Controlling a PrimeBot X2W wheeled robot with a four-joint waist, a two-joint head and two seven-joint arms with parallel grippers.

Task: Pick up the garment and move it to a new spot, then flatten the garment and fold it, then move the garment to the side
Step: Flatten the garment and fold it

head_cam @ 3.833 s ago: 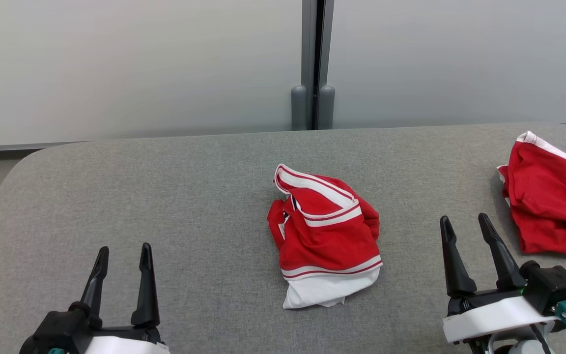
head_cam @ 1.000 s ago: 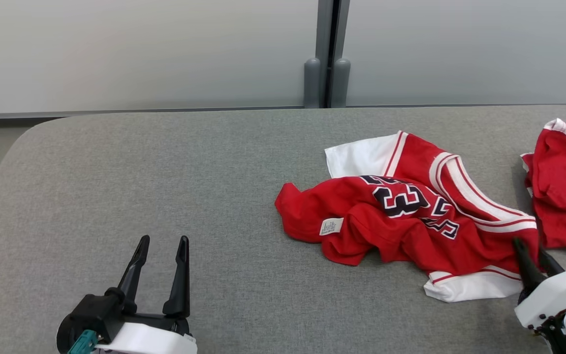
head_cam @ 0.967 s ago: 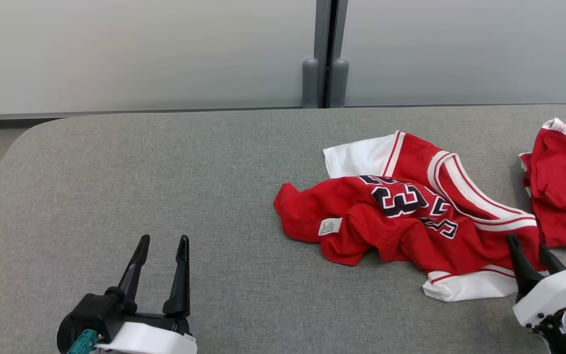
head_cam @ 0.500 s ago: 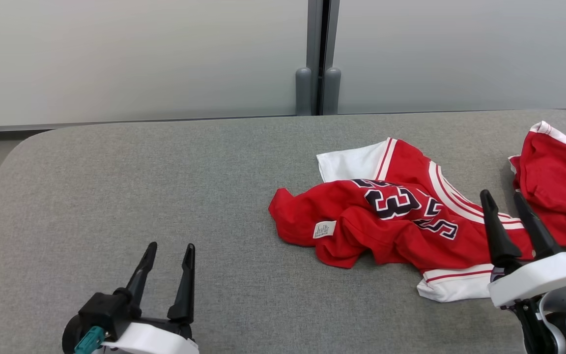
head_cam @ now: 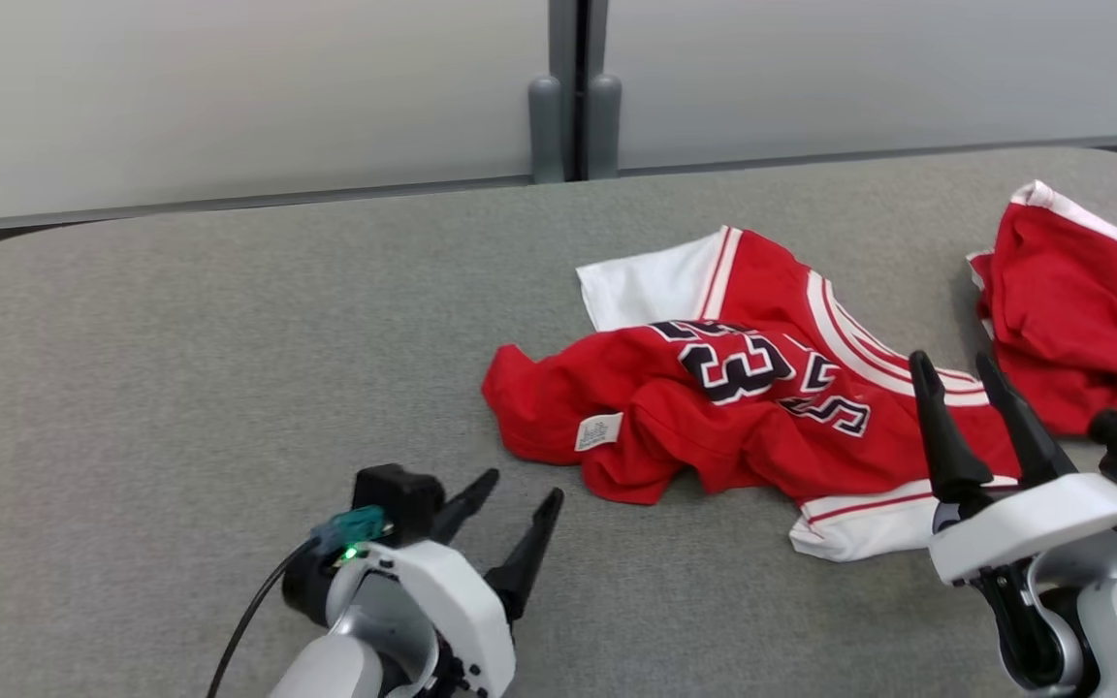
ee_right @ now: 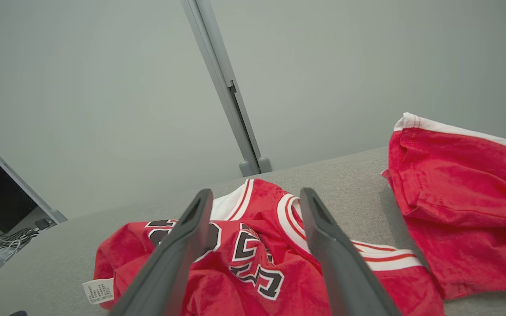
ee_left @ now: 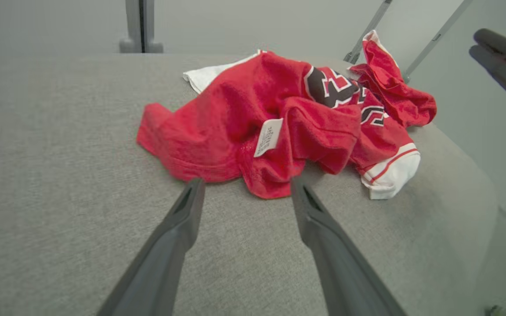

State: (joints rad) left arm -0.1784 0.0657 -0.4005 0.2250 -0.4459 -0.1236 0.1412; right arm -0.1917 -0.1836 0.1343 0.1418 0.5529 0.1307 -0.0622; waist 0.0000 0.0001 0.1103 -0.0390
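Two tools show in the head view, both with fingers apart and holding nothing. Left tool (head_cam: 525, 485) sits low over the worktop (head_cam: 180, 339), aimed at the near left edge of the jersey (head_cam: 743, 407), close to it but apart. Right tool (head_cam: 952, 359) stands at the jersey's near right, fingers pointing up past its white hem. The jersey lies crumpled right of centre, number up and label (head_cam: 598, 431) showing. A second red piece (head_cam: 1072, 310) lies at the far right, near it.

Left wrist view: the fingers straddle a rumpled red fold below the label, tips just short of the cloth. Closing here would likely pinch several layers, so a lift could drag a bunch instead of spreading the jersey.

Right wrist view: the fingers frame the number and the striped neckline, with the second piece close on the right. A reach that drifts right could snag that piece and pull both along. A shallow pinch may also let the cloth slip out.
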